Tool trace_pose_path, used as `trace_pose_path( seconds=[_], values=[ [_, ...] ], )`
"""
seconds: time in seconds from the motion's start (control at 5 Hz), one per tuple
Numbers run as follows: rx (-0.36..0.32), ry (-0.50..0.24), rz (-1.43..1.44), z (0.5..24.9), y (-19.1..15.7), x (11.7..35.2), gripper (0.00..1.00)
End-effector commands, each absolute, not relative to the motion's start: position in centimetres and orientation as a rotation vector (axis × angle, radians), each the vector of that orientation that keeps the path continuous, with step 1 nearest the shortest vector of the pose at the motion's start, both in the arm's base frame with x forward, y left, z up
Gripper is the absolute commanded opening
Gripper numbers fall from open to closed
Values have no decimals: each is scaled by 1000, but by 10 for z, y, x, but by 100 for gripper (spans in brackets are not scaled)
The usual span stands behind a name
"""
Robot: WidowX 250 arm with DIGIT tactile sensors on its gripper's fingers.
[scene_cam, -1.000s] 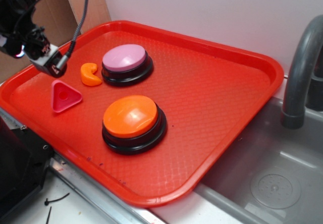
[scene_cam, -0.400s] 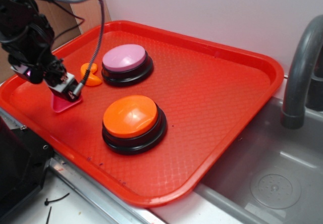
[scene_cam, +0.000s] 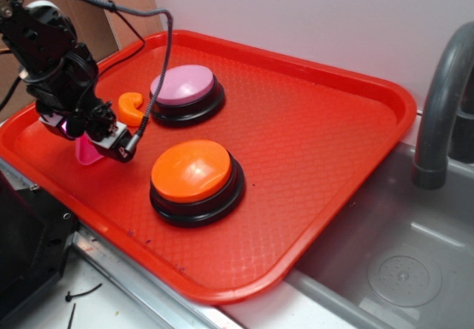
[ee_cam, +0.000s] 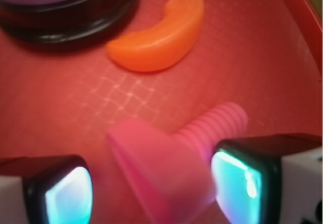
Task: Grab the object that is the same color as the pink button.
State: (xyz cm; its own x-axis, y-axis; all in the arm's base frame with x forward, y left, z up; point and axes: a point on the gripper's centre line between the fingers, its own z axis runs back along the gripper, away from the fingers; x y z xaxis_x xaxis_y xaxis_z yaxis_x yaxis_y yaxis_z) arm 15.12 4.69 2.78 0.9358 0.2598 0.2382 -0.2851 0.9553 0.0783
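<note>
Our gripper (ee_cam: 151, 186) hangs low over the red tray (scene_cam: 326, 158) near its left edge, fingers spread apart. The hot-pink triangle (ee_cam: 161, 173) lies between them, nearer the right pad (ee_cam: 234, 181), not visibly clamped. Beyond sits an orange curved piece (ee_cam: 156, 35), then the pink button (scene_cam: 183, 86) toward the far edge. An orange button (scene_cam: 194, 172) stands mid-tray.

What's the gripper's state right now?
Gripper: open, fingers either side of the small hot-pink plastic triangle on the red plastic tray; not closed on it.
</note>
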Motion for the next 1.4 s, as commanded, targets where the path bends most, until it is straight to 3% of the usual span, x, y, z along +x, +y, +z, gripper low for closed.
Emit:
trace_pose_path(
  seconds=[0.0,0.2,0.6,0.8,1.0,1.2],
  values=[
    [120,-245,319,28,62,158,100],
    [132,-236,320,25,63,157,0],
    [127,-242,315,27,62,155,0],
    [141,-249,293,39,61,158,0],
    [150,-285,243,73,56,167,0],
    [77,-301,165,121,41,177,0]
  ],
)
